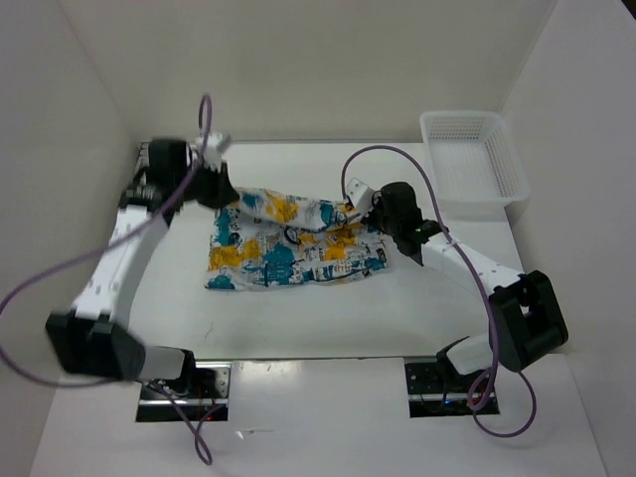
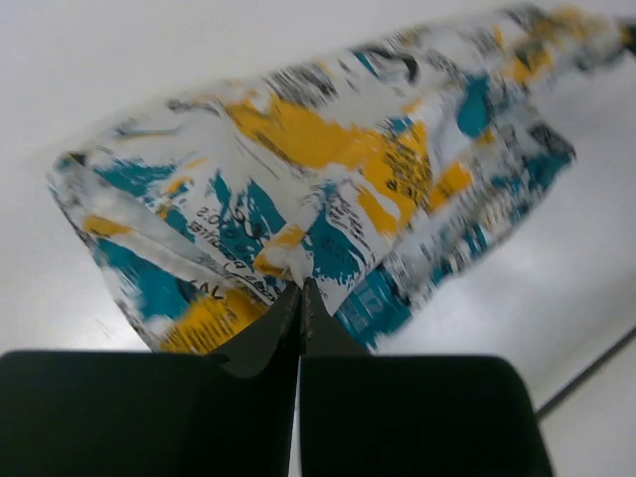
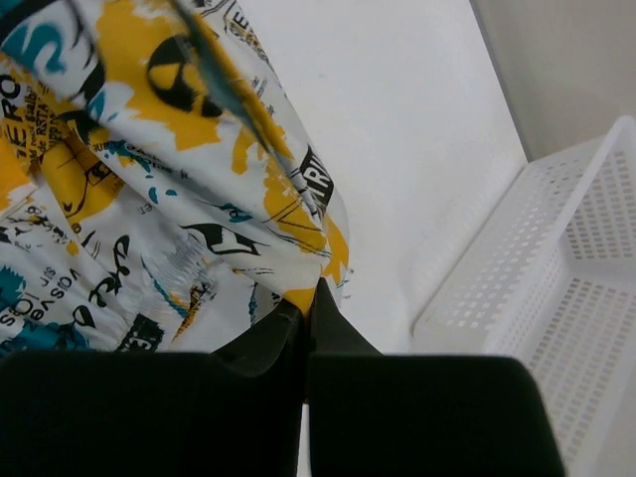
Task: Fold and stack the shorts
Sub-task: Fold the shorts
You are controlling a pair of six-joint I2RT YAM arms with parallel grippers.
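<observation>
The shorts (image 1: 293, 243) are white cloth with yellow-orange and teal patches and dark lettering, and lie across the middle of the table. Their far edge is lifted between my two grippers. My left gripper (image 1: 221, 194) is shut on the far left corner; in the left wrist view its jaws (image 2: 301, 288) pinch a fold of the shorts (image 2: 378, 159). My right gripper (image 1: 370, 211) is shut on the far right corner; in the right wrist view its jaws (image 3: 310, 295) pinch the cloth's edge (image 3: 199, 169).
A white plastic mesh basket (image 1: 473, 164) stands at the far right of the table and also shows in the right wrist view (image 3: 556, 298). White walls close in the table on the left, back and right. Purple cables loop off both arms.
</observation>
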